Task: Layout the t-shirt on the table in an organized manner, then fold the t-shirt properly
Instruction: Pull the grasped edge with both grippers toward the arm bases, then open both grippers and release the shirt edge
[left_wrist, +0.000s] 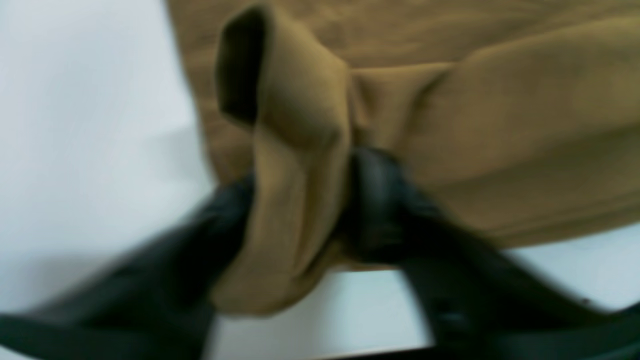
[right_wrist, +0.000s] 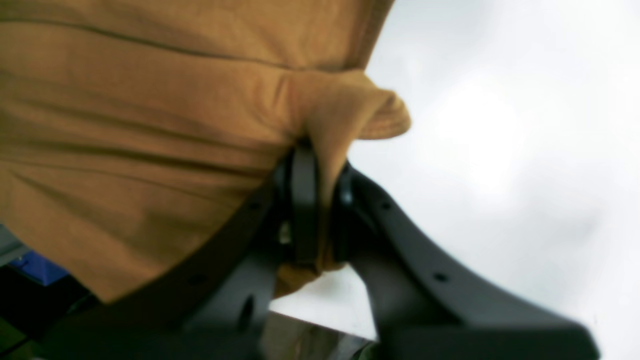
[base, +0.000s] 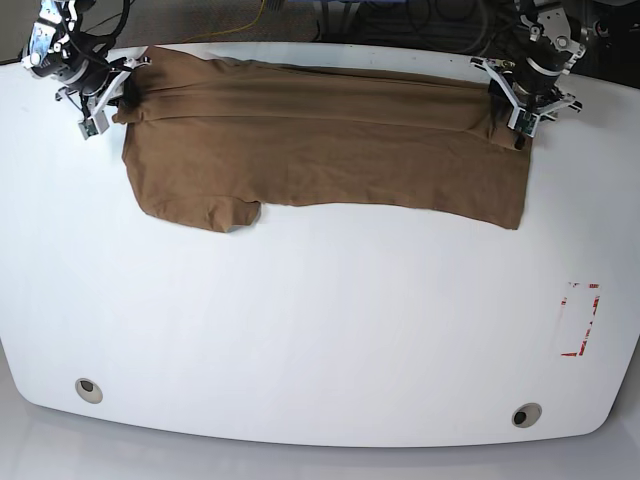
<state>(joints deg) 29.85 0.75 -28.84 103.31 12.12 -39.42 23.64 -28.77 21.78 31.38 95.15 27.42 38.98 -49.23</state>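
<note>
The tan-brown t-shirt (base: 320, 145) lies stretched wide across the far part of the white table (base: 320, 330), its far edge lifted between my two grippers. My left gripper (base: 505, 98), on the right of the base view, is opening around a bunched corner of the t-shirt (left_wrist: 300, 200). My right gripper (base: 122, 92), on the left of the base view, is shut on the other corner (right_wrist: 325, 165). In the wrist views the black fingers (left_wrist: 385, 210) (right_wrist: 302, 200) are around folded cloth. One sleeve (base: 225, 212) pokes out toward the front.
A red dashed rectangle mark (base: 580, 320) sits near the table's right edge. Two round grey holes (base: 88, 390) (base: 526, 414) lie near the front edge. Cables and dark floor lie beyond the far edge.
</note>
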